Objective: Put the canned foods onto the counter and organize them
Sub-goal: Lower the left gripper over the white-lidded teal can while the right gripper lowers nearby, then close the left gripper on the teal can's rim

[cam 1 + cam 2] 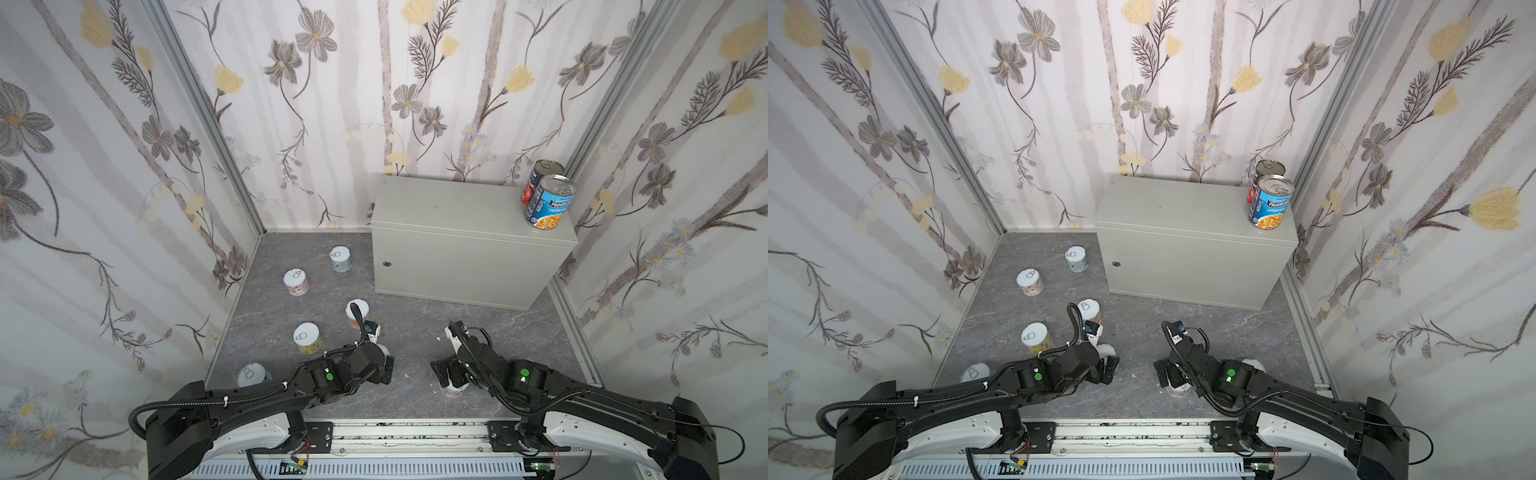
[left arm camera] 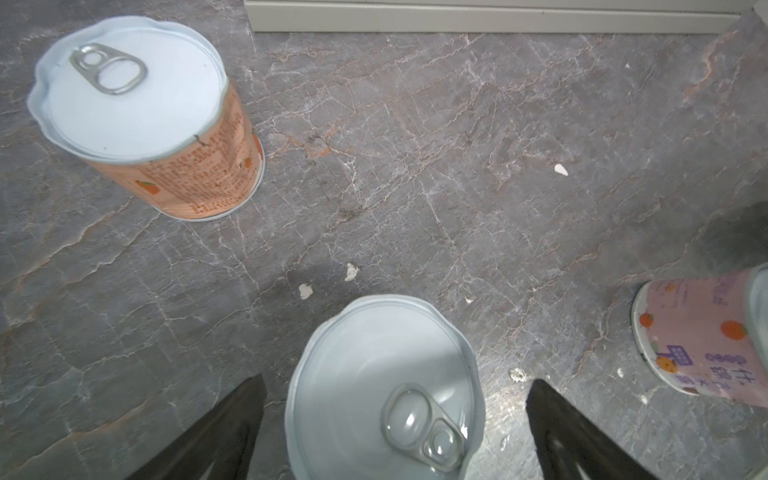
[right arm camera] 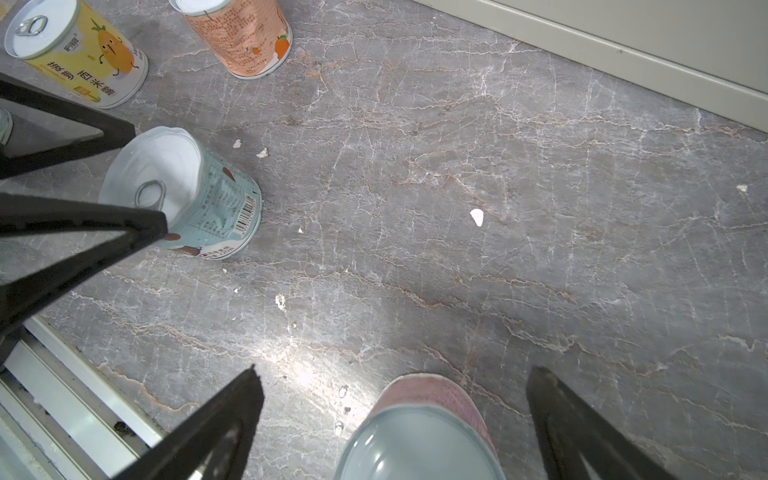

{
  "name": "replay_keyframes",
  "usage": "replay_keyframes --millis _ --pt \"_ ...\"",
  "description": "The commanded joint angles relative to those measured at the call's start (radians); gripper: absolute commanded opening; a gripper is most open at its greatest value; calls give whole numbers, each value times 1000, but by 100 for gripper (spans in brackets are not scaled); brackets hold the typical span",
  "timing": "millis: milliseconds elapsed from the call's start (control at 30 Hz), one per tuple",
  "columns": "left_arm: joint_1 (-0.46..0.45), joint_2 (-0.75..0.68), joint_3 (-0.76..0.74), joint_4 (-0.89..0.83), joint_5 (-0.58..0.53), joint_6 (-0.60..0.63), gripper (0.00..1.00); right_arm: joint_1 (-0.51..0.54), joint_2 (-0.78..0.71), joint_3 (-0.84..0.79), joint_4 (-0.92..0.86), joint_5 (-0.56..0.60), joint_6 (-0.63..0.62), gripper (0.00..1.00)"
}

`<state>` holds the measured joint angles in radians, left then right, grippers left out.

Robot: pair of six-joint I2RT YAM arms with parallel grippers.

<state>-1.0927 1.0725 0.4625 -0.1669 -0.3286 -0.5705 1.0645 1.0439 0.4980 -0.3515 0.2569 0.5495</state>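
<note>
We find left jaws and right jaws spread wide, holding nothing. Left jaws straddle the teal can, right jaws the pink can; both stand upright on the floor, axes vertical.

At the counter's far right corner the blue soup can stands just in front of the navy-and-red can. A pink can and a yellow can stand upright on the floor at left, farther off than the left gripper.
</note>
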Motion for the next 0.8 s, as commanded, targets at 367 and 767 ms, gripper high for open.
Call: replay_keyframes --millis 367,767 --pt "-38 9 -119 178 -164 -75 100 0 -21 -6 80 23 -2 100" --pt "-40 -1 -230 466 -193 -4 100 -2 -21 14 91 36 -37 100"
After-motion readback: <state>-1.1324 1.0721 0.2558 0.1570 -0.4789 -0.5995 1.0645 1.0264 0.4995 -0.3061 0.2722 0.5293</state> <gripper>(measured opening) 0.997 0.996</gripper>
